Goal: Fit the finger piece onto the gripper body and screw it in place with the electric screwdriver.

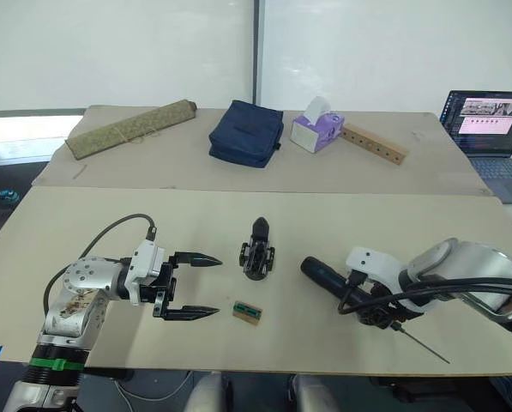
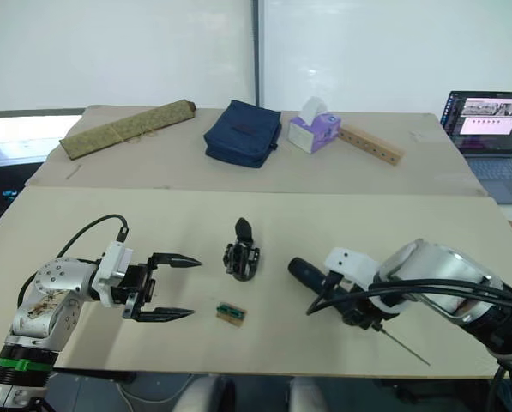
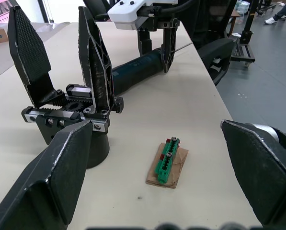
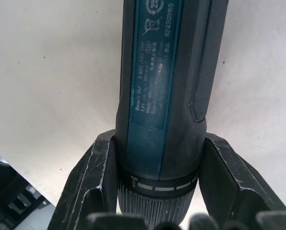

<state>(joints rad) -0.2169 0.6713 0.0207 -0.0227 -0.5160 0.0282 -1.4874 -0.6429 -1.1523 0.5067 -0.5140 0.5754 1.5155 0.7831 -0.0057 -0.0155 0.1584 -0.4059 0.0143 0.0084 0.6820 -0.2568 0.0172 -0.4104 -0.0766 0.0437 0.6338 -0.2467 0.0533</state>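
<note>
Lower right of the frame, the right claw (image 1: 377, 311) is clamped round the electric screwdriver (image 1: 333, 276), its bit angled off toward the worktop (image 1: 427, 223) edge, presumably held ready for driving. At centre stands the gripper body (image 1: 257, 257); a finger piece (image 3: 95, 67) seems already upright on it (hard to be sure). The left claw (image 1: 197, 286), lower left, is spread wide and empty, aimed at it, likely to steady it.
</note>
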